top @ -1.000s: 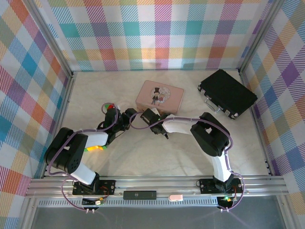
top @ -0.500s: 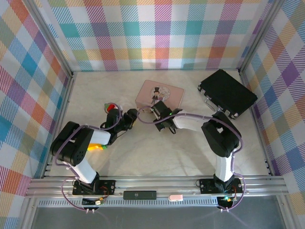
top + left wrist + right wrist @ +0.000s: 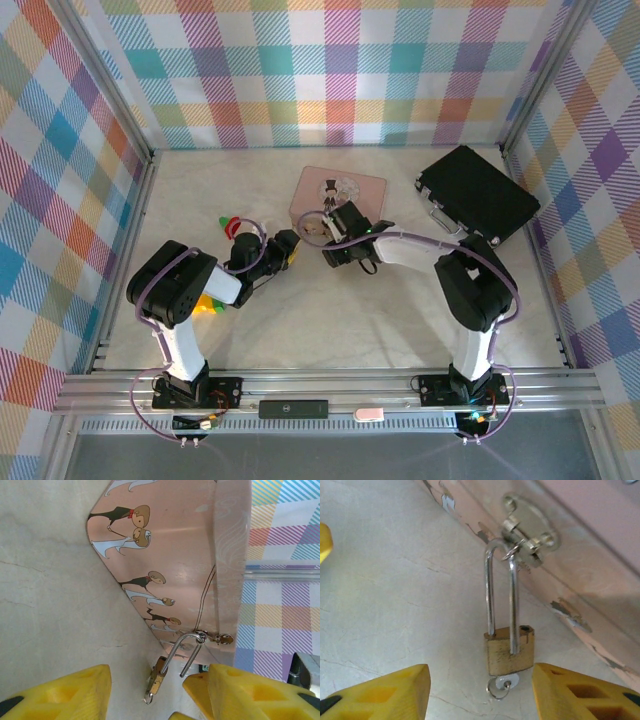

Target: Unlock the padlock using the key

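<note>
1. Jaws of the right gripper point(image 3: 480, 680) are standing wide apart and gripping nothing. Its yellow fingers point(image 3: 380, 695) are sitting at 7 and 5 o'clock in the right wrist view.
2. Jaws of the left gripper point(image 3: 152, 690) are gaping just as wide and are also carrying nothing.
3. In the right wrist view, the padlock point(image 3: 510, 650) is hanging by its shackle point(image 3: 490, 590) from the clasp point(image 3: 527, 535) on the side wall of the pink box point(image 3: 600, 545). Its brass body appears to be lying on the pale surface point(image 3: 385, 580) just beside that wall.
4. In that view its long axis is running almost straight from 12 to 6 o'clock. The clasp is lying at the 12 end and the body at the 6 end, pointing back at the right jaws.
5. The key point(image 3: 501, 684) is sitting in the bottom of the body. Its small round head is poking out toward 6 o'clock, roughly midway between the two right fingers and just ahead of them.
6. From the left wrist camera the same padlock is slanting from the clasp at 4 o'clock down to the key at 6 o'clock. It is looking smaller and is sitting off-axis to those jaws.
7. Judging by this, the right arm is standing nearer and squarer to the key. The coming move is likely calling for a short advance toward 12 o'clock, then a grip on the open padlock to unhook it from the clasp.
8. The shackle's free leg is already sitting loose.
</note>
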Motion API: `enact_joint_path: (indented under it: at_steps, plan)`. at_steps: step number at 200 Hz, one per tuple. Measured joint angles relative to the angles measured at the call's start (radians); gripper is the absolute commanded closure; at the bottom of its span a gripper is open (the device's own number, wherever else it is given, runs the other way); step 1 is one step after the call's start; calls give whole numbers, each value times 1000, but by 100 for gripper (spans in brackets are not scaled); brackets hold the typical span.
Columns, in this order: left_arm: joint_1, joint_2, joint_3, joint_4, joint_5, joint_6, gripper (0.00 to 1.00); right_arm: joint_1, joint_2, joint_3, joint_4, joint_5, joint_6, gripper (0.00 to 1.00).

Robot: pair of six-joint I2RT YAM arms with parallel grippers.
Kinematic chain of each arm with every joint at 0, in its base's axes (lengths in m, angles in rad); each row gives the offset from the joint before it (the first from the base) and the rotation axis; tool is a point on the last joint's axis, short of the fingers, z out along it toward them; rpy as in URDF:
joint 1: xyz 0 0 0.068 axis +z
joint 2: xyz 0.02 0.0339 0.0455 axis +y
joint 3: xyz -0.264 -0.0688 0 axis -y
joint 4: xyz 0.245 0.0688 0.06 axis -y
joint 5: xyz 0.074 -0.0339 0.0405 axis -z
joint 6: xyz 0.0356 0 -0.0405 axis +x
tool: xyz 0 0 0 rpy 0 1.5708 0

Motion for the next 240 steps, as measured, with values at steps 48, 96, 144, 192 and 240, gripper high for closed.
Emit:
enact_joint_path:
  at_steps: [48,96,144,192,240]
  plan:
    - [0,-24,-14,-9,-7,2,46,27,79,48,-14,158,41,58]
    - [0,-71,-20,-31,-18,9,46,26,127,59,-17,211,68,59]
    - [0,-75,-20,-54,-19,9,46,26,130,59,-16,211,87,66]
    - [0,-90,-20,-60,-19,13,46,22,126,58,-5,184,89,71]
    - [-5,-90,-20,-59,-18,16,46,-12,80,49,8,53,66,82]
